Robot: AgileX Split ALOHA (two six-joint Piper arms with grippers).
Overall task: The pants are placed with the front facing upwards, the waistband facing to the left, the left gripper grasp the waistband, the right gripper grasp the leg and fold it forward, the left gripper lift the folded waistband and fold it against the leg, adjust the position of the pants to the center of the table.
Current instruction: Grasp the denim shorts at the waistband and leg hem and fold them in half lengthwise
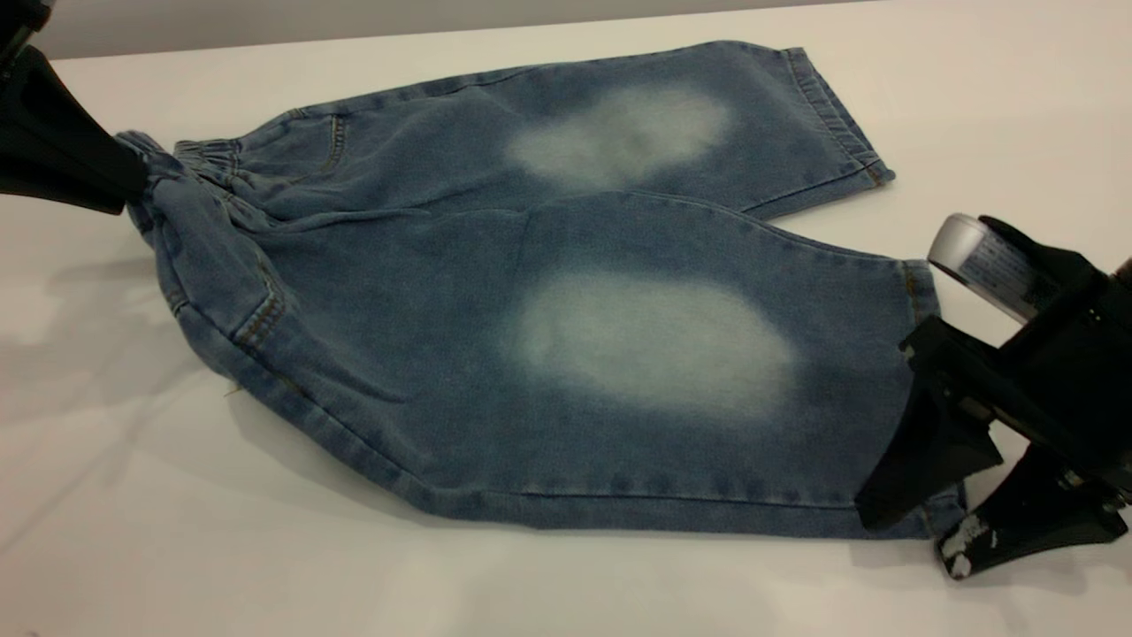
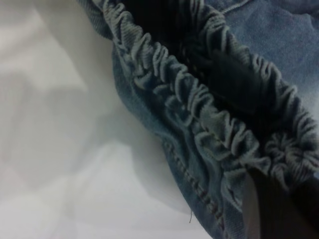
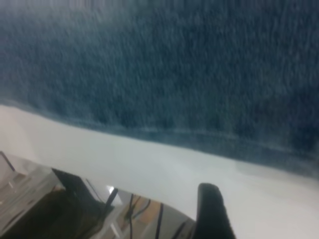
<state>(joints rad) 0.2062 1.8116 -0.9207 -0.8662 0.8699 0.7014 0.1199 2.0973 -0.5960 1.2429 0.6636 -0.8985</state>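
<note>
So the denim shorts are lying flat on the white worktop, front side up, with the long axis running roughly 9 to 3 o'clock in the exterior view. The waistband points at 9 o'clock and the two leg hems point toward 3 o'clock. Each leg has a big faded pale patch on it. The near leg takes up the middle of the worktop, and the other leg sits behind it toward 12 o'clock.

The left hand is at the 9 o'clock end and pinched tight on the waistband; the ruched elastic is bunched up right where it goes into the black fingers, and that corner looks a bit lifted off the worktop. The left wrist view shows the gathered band up close with a dark fingertip against it.

The right hand is down at about 4 o'clock on the hem of the near leg. Its jaws are spread moderately: the upper black finger lies on top of the fabric, and the white-scuffed one sits on the worktop just outside the hem corner.
</note>
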